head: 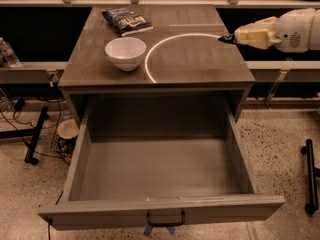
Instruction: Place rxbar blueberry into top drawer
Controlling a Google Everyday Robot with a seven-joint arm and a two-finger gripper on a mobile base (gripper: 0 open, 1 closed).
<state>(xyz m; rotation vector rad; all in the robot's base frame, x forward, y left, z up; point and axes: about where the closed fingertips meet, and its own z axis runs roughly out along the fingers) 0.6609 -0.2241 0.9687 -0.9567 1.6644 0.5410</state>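
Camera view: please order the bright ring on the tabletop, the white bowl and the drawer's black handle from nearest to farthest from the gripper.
The gripper hangs at the table's right edge.
1. Bright ring: on the tabletop, its right end just beside the gripper.
2. White bowl: on the tabletop, left of the ring.
3. Black handle: on the open top drawer, at its front.

Table [200, 66] bears bowl [125, 51] and chip bag [127, 20]; claw [228, 38] at right edge.
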